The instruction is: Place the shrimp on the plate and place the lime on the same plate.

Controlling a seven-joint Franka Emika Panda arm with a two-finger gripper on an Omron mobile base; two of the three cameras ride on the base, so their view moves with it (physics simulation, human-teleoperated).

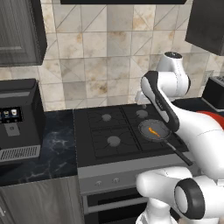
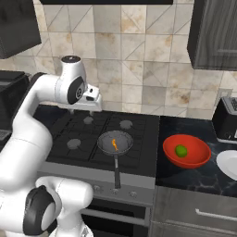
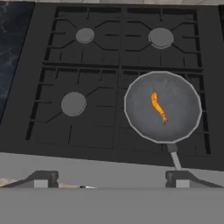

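Arm folded high over stove (image 2: 106,134), hand aimed down, gripper (image 3: 111,186) released, jaws spread wide, grasping nothing. Shrimp (image 3: 158,107) in grey pan (image 3: 183,118), right of centre in hand view. Lime (image 2: 181,150) in red bowl (image 2: 196,159), right base view right; plate (image 2: 229,164) at right edge.

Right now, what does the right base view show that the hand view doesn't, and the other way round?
Right base view alone: the lime in the red bowl, the plate at the right edge, and the toaster.

Hand view alone: a close-up of the open gripper, its fingertips low in frame.

Both: the stove and the shrimp lying in the pan.
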